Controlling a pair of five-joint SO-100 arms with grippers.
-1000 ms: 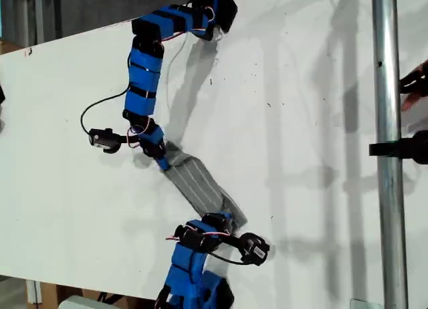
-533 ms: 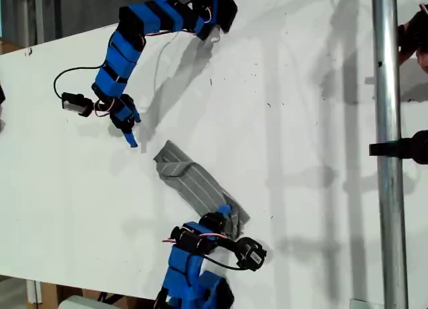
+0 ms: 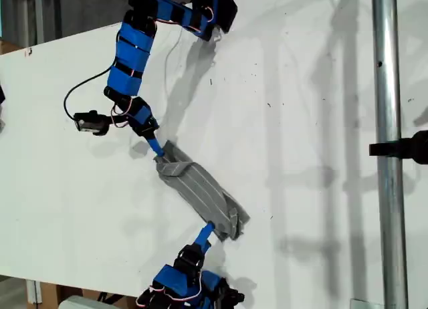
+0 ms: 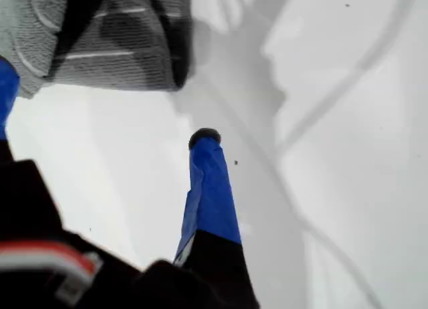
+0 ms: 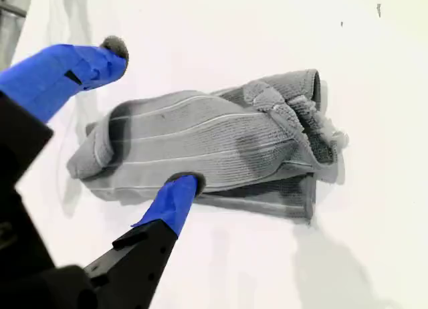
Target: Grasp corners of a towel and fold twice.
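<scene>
In the exterior view, the towel (image 3: 200, 188) lies bunched into a long strip on the white bench (image 3: 301, 122), running from the view's mid-left down towards the near edge. My second pincer (image 3: 154, 147) is above its far end, and my first pincer (image 3: 204, 233) sits just beside its near end.

In the first wrist view, my first pincer's prongs stand apart over bare bench, with the towel just beyond them.

In the second wrist view, my second pincer is spread apart across one end of the towel, with one fingertip (image 5: 182, 186) above the cloth.

Both my grippers opened and rose away from the towel (image 3: 200, 192).
</scene>
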